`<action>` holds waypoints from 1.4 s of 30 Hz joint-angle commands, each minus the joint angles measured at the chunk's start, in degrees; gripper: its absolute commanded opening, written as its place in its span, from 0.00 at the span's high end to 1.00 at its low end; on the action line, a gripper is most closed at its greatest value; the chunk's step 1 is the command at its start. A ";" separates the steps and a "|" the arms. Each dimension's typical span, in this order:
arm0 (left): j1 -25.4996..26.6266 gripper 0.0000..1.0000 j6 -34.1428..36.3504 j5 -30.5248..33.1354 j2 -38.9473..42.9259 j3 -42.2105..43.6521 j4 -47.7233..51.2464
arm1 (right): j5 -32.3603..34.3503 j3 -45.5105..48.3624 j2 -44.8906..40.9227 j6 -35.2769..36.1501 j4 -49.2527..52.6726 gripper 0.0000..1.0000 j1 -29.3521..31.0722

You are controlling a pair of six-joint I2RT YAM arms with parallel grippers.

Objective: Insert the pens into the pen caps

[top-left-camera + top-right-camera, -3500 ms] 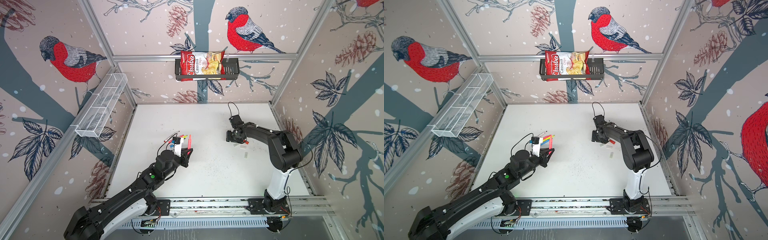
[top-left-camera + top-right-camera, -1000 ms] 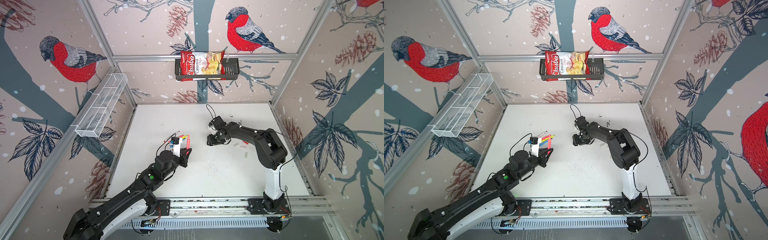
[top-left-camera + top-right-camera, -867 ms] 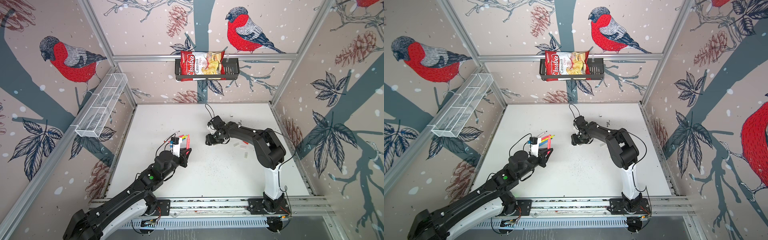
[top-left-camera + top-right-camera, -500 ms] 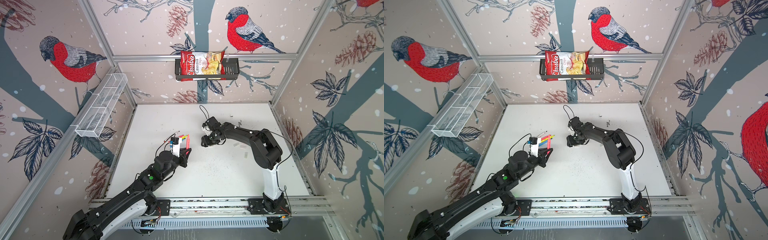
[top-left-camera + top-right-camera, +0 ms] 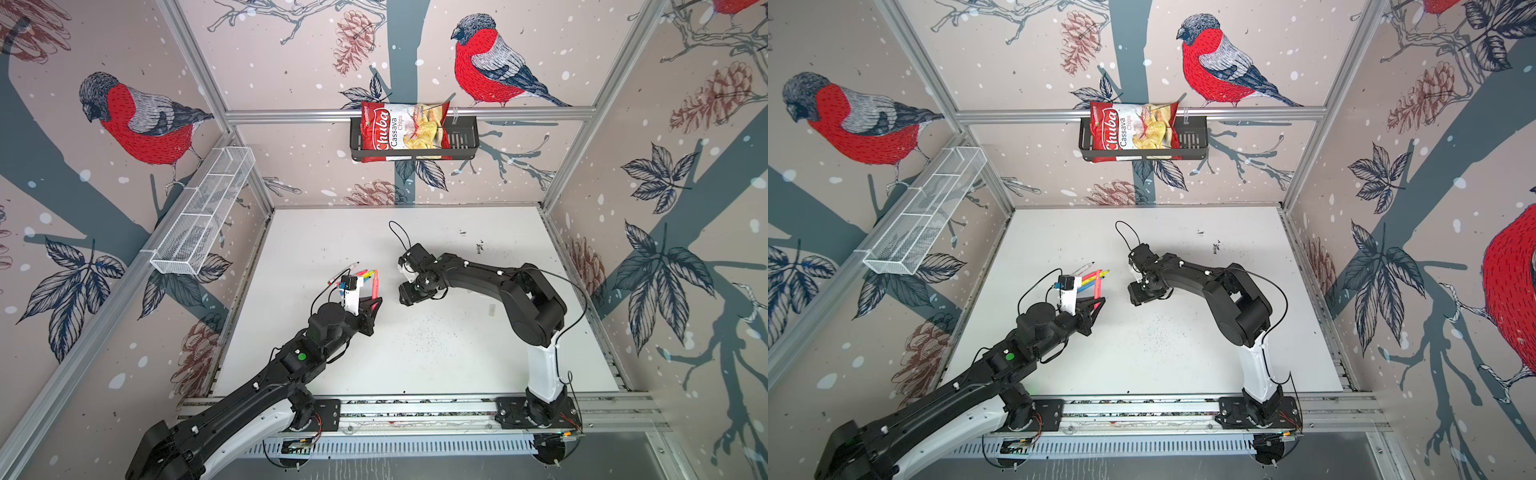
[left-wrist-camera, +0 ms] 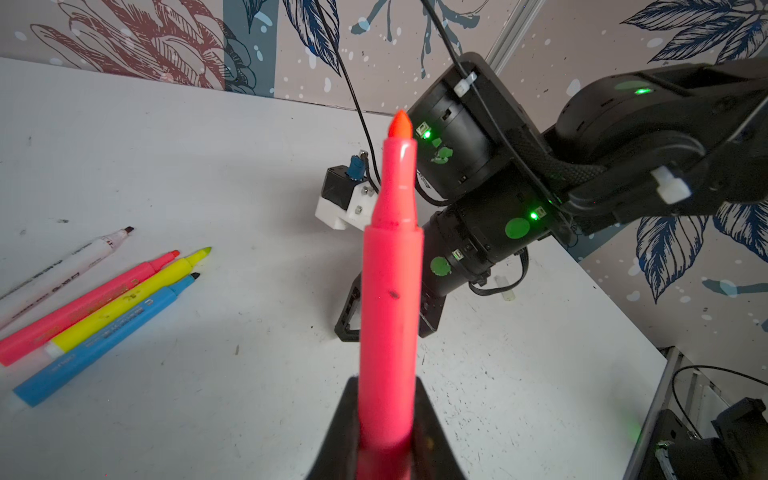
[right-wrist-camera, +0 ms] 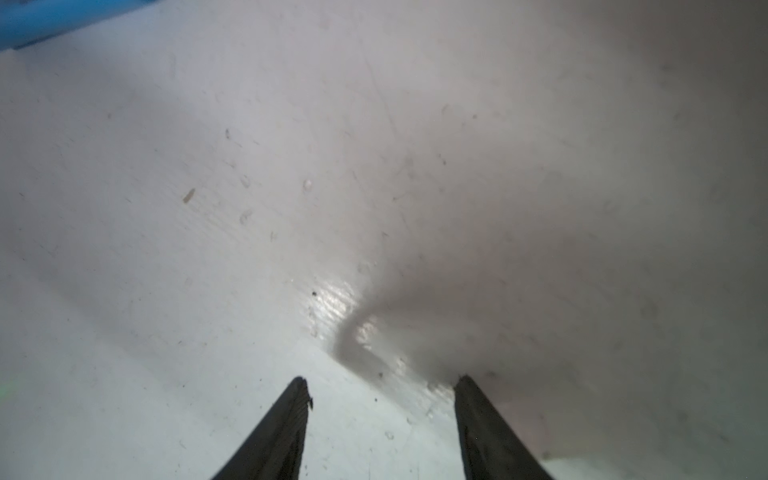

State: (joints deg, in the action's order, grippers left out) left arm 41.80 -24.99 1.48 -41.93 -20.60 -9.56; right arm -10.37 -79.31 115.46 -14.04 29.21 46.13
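The left tool (image 6: 386, 399) is clamped on 1 pink pen (image 6: 390, 270), just left of the half-spread, empty right tool (image 7: 380, 388), while 4 more pens (image 6: 120, 303) lie on the worktop (image 6: 208, 166) farther left.

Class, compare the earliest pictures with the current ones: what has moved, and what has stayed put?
The right gripper swung across the table toward the left gripper; its jaws stand open, empty. The left gripper stayed shut on the pink pen; the four loose pens kept their places.
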 commanded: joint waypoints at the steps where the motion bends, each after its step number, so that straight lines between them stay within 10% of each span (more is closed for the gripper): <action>1: -0.01 1.00 0.62 0.06 -0.02 0.03 -0.29 | 3.36 2.27 -2.07 -2.17 0.98 0.42 1.13; 42: -0.14 1.00 0.36 0.32 1.94 0.91 -0.11 | 14.52 0.03 0.33 -29.99 1.30 0.49 -1.72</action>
State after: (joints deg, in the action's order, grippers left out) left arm 41.78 -25.02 1.48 -40.27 -19.88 -9.61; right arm 2.90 -78.98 115.22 -42.44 30.92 44.84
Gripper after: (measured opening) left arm 0.175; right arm 0.519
